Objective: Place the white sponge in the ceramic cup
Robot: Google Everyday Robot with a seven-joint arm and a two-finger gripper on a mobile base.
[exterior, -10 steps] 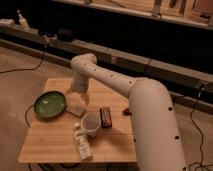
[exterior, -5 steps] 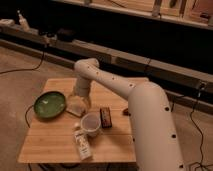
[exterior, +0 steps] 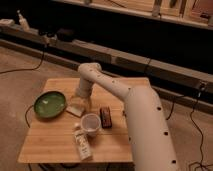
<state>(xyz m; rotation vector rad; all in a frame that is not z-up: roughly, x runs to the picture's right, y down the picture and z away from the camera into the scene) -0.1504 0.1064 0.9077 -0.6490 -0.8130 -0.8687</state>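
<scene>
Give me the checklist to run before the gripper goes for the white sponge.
1. Gripper positioned above the white sponge, just right of the green plate: ok.
2. Gripper open for the grasp: ok.
3. Sponge lying flat on the table, not under anything but the gripper: ok.
4. Fingers lined up on either side of the sponge: cannot tell.
5. Ceramic cup upright, mouth up, in front of the sponge: ok.
6. Free room around the cup for the drop: not ok; the white carton and a dark block sit close beside it.
</scene>
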